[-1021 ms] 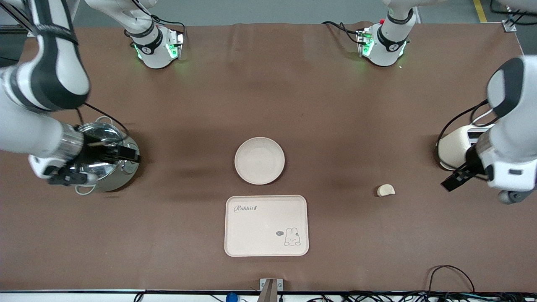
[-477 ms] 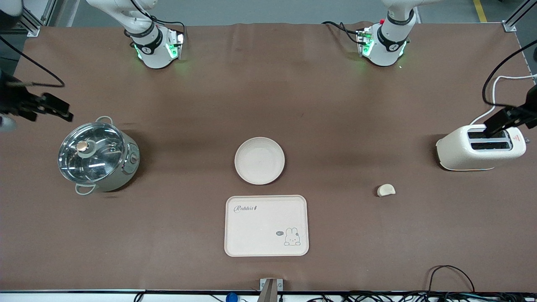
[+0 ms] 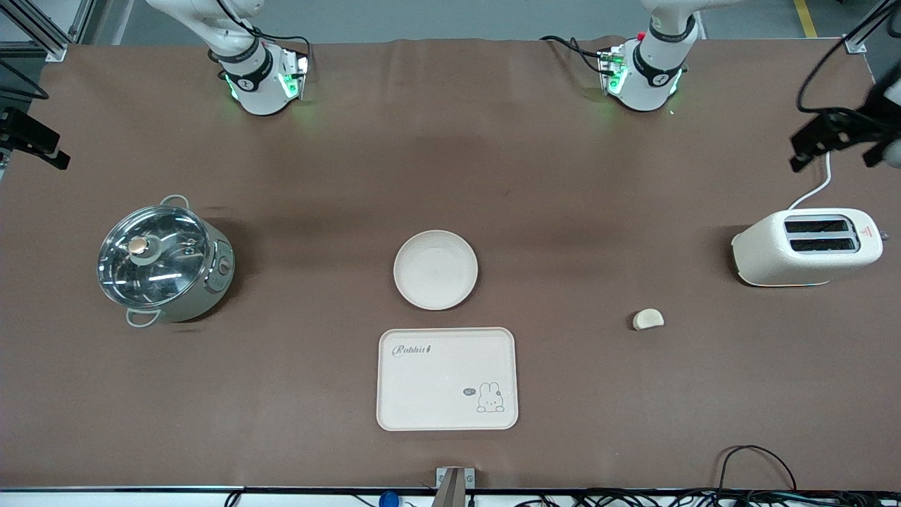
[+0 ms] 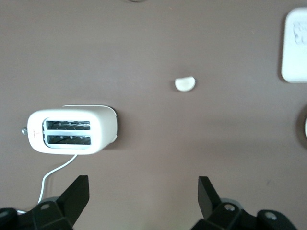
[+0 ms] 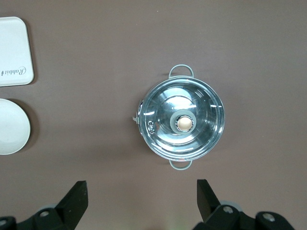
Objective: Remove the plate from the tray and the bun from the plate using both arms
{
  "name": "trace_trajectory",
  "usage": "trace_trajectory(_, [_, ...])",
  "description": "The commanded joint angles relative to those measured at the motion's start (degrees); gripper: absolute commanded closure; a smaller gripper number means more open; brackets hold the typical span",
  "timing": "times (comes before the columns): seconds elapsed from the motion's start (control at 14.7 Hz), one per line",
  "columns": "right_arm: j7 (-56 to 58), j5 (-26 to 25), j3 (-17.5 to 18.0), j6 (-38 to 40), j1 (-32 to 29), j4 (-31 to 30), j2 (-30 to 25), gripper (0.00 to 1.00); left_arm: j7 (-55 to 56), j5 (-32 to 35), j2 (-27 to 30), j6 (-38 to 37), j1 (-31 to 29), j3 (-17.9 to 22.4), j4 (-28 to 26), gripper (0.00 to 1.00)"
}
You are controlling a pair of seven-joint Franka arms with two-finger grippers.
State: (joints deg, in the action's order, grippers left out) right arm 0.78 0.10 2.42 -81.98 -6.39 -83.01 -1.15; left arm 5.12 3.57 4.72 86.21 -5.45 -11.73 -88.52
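The round cream plate (image 3: 435, 270) lies at the table's middle, just farther from the front camera than the rabbit tray (image 3: 447, 378). The small pale bun (image 3: 647, 320) lies on the cloth toward the left arm's end; it also shows in the left wrist view (image 4: 184, 84). My left gripper (image 3: 834, 137) is open and empty, high over the table's edge by the toaster (image 3: 808, 246); its jaws (image 4: 143, 191) stand wide apart. My right gripper (image 3: 34, 137) is open and empty, high over the right arm's end by the pot (image 3: 163, 262); its jaws (image 5: 142, 194) are wide apart. The plate's edge shows in the right wrist view (image 5: 12, 125).
A steel pot with a glass lid (image 5: 181, 123) stands at the right arm's end. A cream toaster (image 4: 72, 130) with a white cable stands at the left arm's end. Cables hang along the table's front edge.
Both grippers have drawn away outward and toward the bases: the right one off the pot, the left one off the toaster. Plate, bun and tray have not moved.
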Motion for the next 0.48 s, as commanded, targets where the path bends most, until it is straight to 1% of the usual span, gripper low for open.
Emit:
trace_trajectory(0.0, [0.45, -1.25, 0.83, 0.15, -0.47, 0.57, 0.36, 0.0, -0.28, -2.68, 5.29, 0.36, 4.38, 3.72, -6.05, 0.0])
trace_trajectory(0.14, [0.45, -1.25, 0.83, 0.33, -0.38, 0.57, 0.36, 0.0, -1.34, -3.22, 5.3, 0.27, 5.62, 5.31, -5.97, 0.0])
trace_trajectory(0.41, [0.98, -1.25, 0.74, 0.94, -0.55, 0.48, 0.36, 0.0, -0.99, -3.31, 4.42, -1.13, 5.53, 5.49, -4.74, 0.0])
